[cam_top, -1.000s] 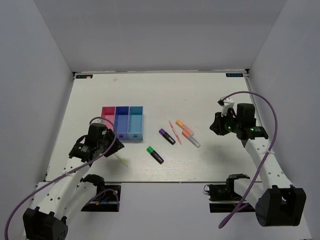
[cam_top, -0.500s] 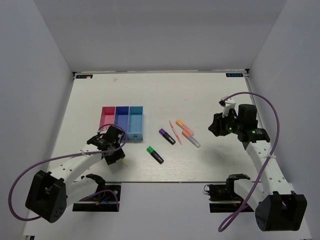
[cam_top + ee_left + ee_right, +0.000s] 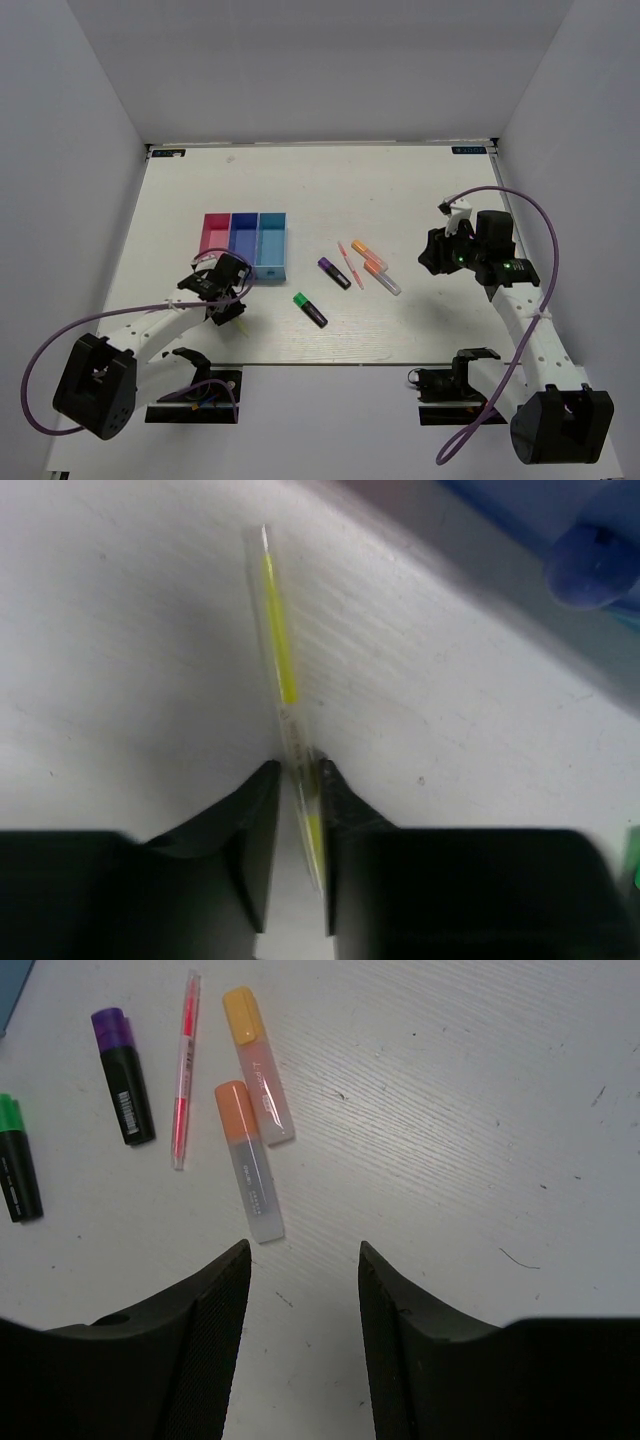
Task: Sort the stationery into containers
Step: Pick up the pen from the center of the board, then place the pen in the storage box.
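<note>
My left gripper (image 3: 230,305) is down at the table just in front of the bins, and in the left wrist view (image 3: 298,770) it is shut on the thin pale yellow pen (image 3: 275,630). The pen lies along the table and runs out ahead of the fingertips. The joined bins stand in a row: pink-red (image 3: 215,235), dark blue (image 3: 243,237), light blue (image 3: 271,240). My right gripper (image 3: 432,255), seen in its wrist view (image 3: 303,1260), is open and empty, hovering right of two orange highlighters (image 3: 250,1160) (image 3: 258,1065), a pink pen (image 3: 184,1070), a purple-black highlighter (image 3: 122,1080) and a green-black one (image 3: 17,1160).
In the top view the loose pieces lie right of the bins: green-black highlighter (image 3: 310,309), purple-black highlighter (image 3: 334,273), pink pen (image 3: 350,264) and orange highlighters (image 3: 368,253) (image 3: 381,277). White walls enclose the table on three sides.
My left arm came down onto the yellow pen in front of the bins. My right gripper stayed in place and opened partway.
</note>
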### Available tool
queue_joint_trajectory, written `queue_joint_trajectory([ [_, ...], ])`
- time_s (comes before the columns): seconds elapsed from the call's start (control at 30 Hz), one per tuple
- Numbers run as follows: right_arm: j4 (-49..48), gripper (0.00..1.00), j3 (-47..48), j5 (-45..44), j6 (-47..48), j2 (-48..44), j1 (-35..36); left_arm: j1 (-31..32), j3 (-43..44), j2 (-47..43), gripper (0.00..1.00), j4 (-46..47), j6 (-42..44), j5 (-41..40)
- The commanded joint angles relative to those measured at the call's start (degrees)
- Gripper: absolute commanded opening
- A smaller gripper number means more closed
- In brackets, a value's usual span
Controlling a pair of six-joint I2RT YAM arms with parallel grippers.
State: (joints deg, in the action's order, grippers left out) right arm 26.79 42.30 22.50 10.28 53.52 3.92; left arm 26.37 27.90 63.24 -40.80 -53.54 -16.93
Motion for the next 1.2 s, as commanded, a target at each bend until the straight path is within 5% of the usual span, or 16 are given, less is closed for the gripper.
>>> queue_joint_trajectory([
  [0.0, -0.8, 0.51, -0.2, -0.6, 0.2, -1.3, -0.3, 0.0, -6.1, 2.0, 0.29, 4.5, -2.4, -0.3],
  [0.3, -1.0, 0.51, -0.3, -0.4, -0.4, -1.6, -0.2, 0.1, -7.5, -1.0, 0.01, 3.1, -1.5, 1.7],
  [0.5, -1.0, 0.51, -0.3, -0.1, -0.3, -1.5, -0.2, 2.4, -2.7, -9.0, 0.01, -4.8, 0.7, 4.3],
  [0.77, -0.8, 0.51, 0.0, 0.5, -0.4, -1.5, -0.3, 3.6, 16.6, -15.1, 0.01, -16.1, 9.9, 4.0],
  [1.17, -0.7, 0.51, -0.6, 1.1, 0.0, -1.7, -0.2, -2.9, 25.9, 4.7, 0.01, 9.9, 36.2, -18.7],
])
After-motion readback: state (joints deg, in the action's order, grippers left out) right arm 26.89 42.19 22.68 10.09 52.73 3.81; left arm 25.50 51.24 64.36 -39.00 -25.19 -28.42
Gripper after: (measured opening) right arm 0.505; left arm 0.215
